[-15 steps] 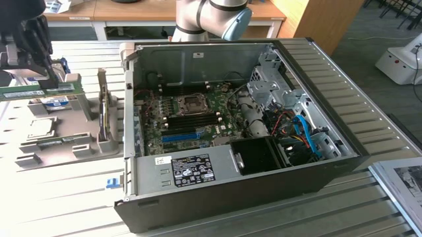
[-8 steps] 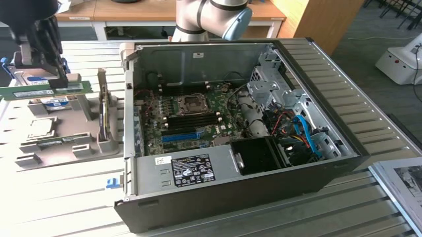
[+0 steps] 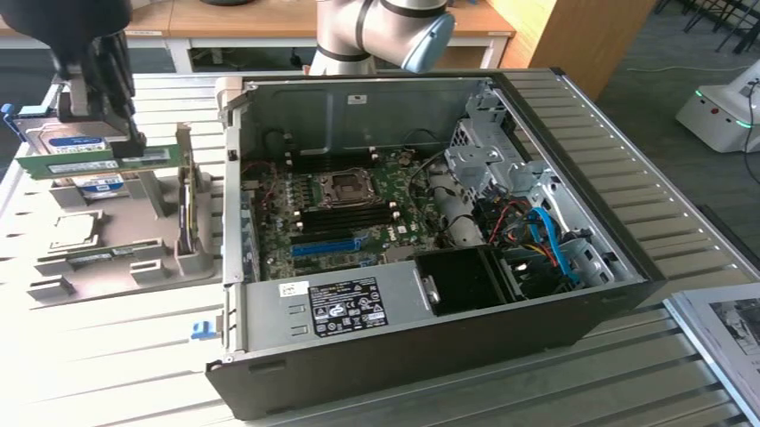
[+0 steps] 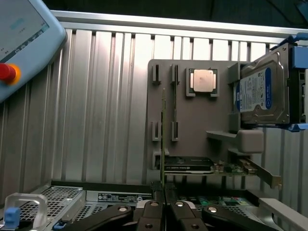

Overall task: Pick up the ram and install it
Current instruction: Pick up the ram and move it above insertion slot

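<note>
The ram (image 3: 60, 167) is a long green stick held level above the grey parts holder (image 3: 84, 285), at the exterior view's left. My gripper (image 3: 119, 151) is shut on its top edge, well apart from the open computer case (image 3: 392, 311). In the wrist view the ram (image 4: 163, 139) appears edge-on as a thin line running out from between my shut fingertips (image 4: 164, 192). The motherboard's black slots (image 3: 344, 213) lie beside the processor socket (image 3: 347, 185) inside the case, with nothing in them that I can make out.
The holder (image 4: 192, 125) carries a processor chip (image 4: 202, 80), a hard drive (image 4: 262, 94) and an expansion card (image 4: 192, 166). A blue slot strip (image 3: 323, 246) sits on the motherboard. A teach pendant (image 4: 24, 43) lies on the ribbed table. The arm's base (image 3: 380, 36) stands behind the case.
</note>
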`<state>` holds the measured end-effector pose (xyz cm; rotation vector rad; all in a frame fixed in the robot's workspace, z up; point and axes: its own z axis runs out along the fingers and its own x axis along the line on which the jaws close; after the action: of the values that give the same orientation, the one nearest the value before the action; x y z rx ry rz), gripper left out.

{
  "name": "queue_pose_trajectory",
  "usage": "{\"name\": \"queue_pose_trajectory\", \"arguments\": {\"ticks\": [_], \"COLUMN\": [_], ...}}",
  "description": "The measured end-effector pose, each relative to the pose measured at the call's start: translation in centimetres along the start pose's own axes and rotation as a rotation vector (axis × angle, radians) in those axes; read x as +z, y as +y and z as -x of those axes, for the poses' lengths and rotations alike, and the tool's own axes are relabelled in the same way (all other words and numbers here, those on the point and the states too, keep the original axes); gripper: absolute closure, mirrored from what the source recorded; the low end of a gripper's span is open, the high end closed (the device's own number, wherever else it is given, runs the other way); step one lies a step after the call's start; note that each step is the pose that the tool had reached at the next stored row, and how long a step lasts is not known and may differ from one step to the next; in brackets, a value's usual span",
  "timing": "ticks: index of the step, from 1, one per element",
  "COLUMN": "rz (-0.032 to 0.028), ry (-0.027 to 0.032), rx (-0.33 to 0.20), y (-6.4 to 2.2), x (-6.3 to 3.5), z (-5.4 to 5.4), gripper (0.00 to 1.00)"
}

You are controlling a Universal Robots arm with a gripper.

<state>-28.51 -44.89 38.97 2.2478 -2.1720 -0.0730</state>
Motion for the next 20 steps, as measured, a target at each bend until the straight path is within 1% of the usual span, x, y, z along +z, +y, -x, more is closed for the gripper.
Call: {"name": "queue_pose_trajectory", "arguments": {"ticks": [20], "rz": [0.0011], "ry": [0.0001], "rx": [0.000], "y": [-4.59], "x": [-0.21], "z": [-0.2], "gripper": [0.89]}}
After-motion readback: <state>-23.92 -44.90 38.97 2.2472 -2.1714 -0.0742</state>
